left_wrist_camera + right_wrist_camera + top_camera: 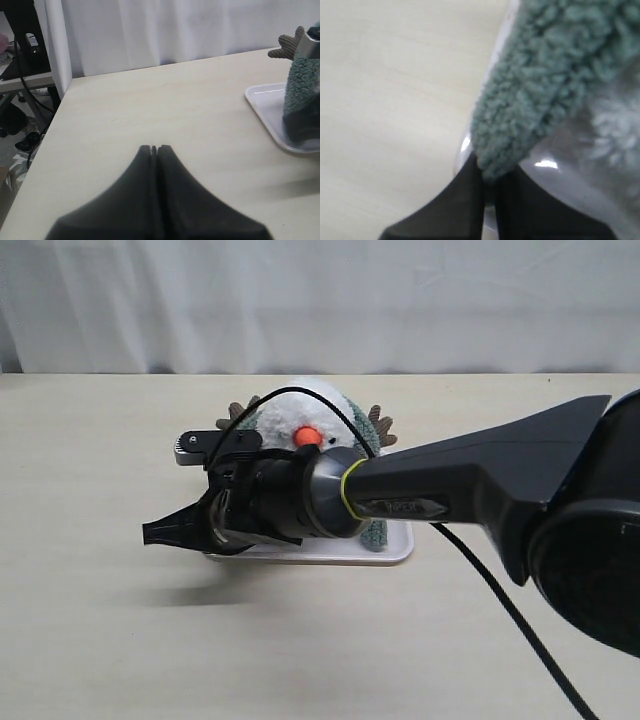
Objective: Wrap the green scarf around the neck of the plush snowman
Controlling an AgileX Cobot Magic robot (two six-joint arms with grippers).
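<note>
The plush snowman (292, 408), white with an orange nose, sits on a white tray (395, 552). My right arm reaches across in front of it and hides its neck. The green scarf (545, 85) drapes down the snowman's side to the tray's rim (570, 172). My right gripper (490, 172) is shut on the scarf's rounded end there. In the exterior view the right gripper (160, 532) points left, and a bit of scarf (376, 535) shows below the arm. My left gripper (155, 148) is shut and empty over bare table, well away from the tray (265, 100) and the scarf (301, 90).
A black cable (500, 610) trails from the right arm over the table. A brown twig arm (290, 46) sticks out above the scarf. Off the table's far side are a white curtain (175, 30) and a stand with cables (25, 60).
</note>
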